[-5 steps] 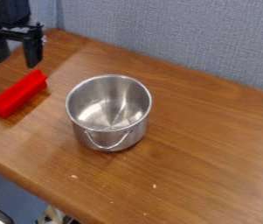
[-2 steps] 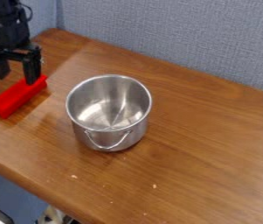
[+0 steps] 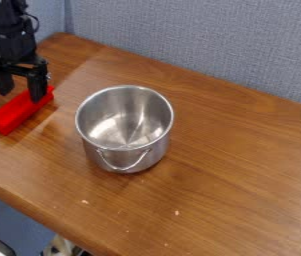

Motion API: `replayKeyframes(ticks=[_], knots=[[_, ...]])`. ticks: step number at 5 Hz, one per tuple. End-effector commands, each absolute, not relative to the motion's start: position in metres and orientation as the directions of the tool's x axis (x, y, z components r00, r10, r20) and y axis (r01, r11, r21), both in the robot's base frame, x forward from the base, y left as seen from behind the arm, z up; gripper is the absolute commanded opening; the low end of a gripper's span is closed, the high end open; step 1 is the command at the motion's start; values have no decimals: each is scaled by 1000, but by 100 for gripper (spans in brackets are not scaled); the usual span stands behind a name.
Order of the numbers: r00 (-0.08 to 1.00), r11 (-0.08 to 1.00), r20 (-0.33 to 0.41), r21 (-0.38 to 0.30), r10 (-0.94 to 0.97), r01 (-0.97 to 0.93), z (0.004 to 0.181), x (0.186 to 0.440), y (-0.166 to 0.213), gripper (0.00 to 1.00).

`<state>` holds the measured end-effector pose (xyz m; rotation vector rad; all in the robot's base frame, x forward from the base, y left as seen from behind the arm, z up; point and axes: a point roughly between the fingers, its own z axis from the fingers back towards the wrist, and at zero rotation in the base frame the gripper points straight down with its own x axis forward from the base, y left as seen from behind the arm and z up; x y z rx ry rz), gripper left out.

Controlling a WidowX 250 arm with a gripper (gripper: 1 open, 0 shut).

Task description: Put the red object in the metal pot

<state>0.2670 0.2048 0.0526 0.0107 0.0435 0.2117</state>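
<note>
The red block [image 3: 19, 111] lies on the worktop [image 3: 233, 150], left of the pot [image 3: 125, 127]; the gripper [image 3: 19, 88], jaws released, straddles its far end.

no readable text, labels or numbers anywhere.

Single camera, high oblique over table [image 3: 233, 150] corner (near), facing wall [image 3: 206, 40].

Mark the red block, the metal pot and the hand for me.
red block [image 3: 11, 115]: camera view, on its top face, lower-left half.
metal pot [image 3: 123, 152]: camera view, on its front outer wall.
hand [image 3: 18, 84]: camera view, midway between the open fingertips, over the block's far end.
</note>
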Motion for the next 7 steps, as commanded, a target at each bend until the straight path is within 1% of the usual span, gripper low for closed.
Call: replayKeyframes(ticks=[1, 4, 7], knots=[[976, 976, 6, 27, 216, -216, 73, 270, 212, 100], [980, 980, 21, 5, 198, -198, 85, 269, 211, 100], [983, 984, 61, -5, 176, -176, 99, 269, 211, 100]])
